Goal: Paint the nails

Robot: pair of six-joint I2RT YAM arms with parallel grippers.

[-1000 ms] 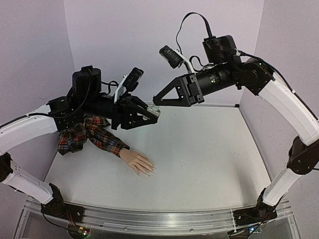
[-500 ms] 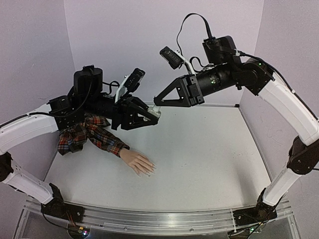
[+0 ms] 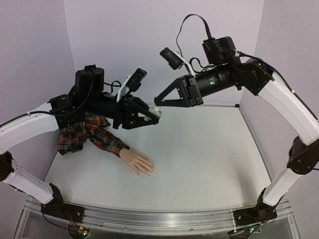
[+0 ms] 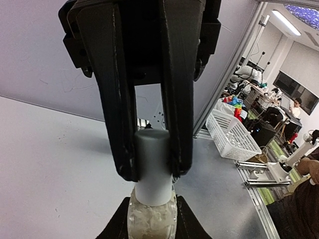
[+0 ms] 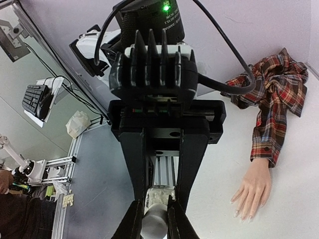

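Nails (image 5: 245,216) on the pale mannequin hand (image 3: 138,163) rest on the desk (image 3: 214,159), toward its front left and well apart from both arms. We judge them hard, slick and tiny, and the hand light enough to skid, so only a soft brush touch suits them and nothing should grip them. Up in the air, the left end effector (image 3: 155,115) is clamped on the small bottle (image 4: 152,221), while the right end effector (image 3: 158,103) pinches its white cap (image 4: 152,169), the sensible place to hold. Any brush is hidden inside, and we cannot make out whether a nail carries paint.
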